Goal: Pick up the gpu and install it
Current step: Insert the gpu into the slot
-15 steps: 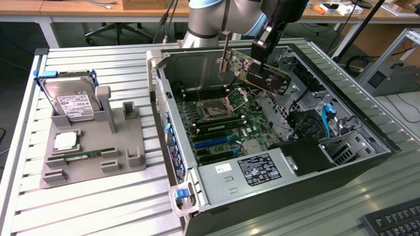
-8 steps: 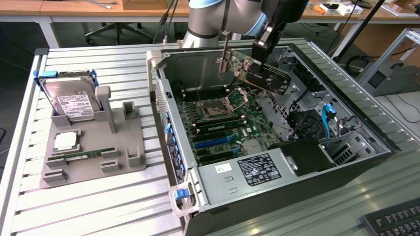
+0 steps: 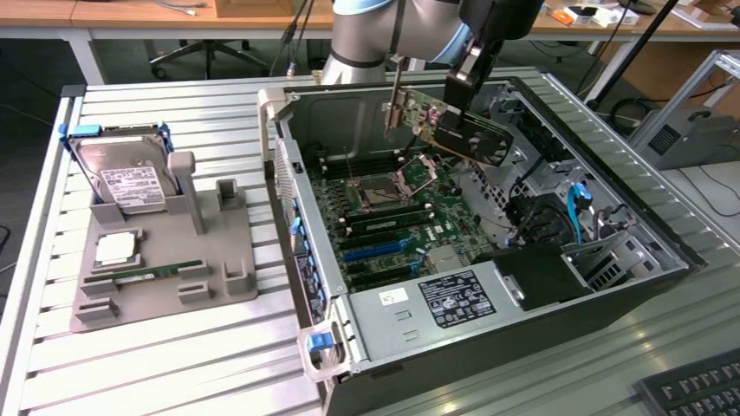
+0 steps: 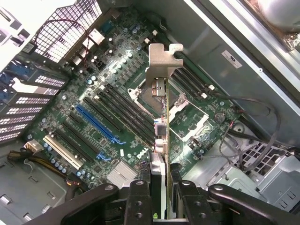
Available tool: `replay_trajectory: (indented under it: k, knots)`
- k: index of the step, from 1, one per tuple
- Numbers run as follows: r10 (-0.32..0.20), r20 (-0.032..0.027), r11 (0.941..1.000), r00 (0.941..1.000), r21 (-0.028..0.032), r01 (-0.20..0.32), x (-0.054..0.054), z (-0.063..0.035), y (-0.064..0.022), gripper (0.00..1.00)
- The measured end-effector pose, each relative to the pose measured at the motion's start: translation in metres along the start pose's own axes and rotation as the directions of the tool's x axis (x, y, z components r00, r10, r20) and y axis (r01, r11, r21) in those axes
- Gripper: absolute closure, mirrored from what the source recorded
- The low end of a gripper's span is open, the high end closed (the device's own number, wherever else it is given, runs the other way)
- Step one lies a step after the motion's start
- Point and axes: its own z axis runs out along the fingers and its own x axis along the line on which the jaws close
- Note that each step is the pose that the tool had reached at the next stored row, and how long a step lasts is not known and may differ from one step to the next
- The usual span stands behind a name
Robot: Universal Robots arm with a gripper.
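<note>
The gpu (image 3: 453,132) hangs in the air over the open computer case (image 3: 347,347), tilted, its silver end bracket (image 3: 394,111) pointing to the exterior view's left. My gripper (image 3: 472,82) is shut on the card's black cooler side from above. In the wrist view the gpu (image 4: 161,117) is edge-on, bracket (image 4: 161,63) furthest from the camera, clamped between my two black fingers (image 4: 139,199) of the gripper (image 4: 161,204). Beneath it lies the motherboard (image 4: 70,98) with blue expansion slots (image 4: 101,124) and black memory slots; the card is apart from the board.
A grey holder tray (image 3: 162,286) at the exterior view's left carries a silver hard drive (image 3: 130,180), a processor (image 3: 116,250) and a memory stick (image 3: 151,274). Drive cages and cables (image 3: 578,208) crowd the case's right side. A keyboard (image 3: 694,392) lies at the bottom right.
</note>
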Motion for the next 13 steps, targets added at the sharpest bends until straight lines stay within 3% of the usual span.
replay_trajectory:
  k: [13]
  knots:
    - [-0.044, -0.0004, 0.999, 0.999, -0.0011, 0.044, 0.0, 0.0, 0.0, 0.74]
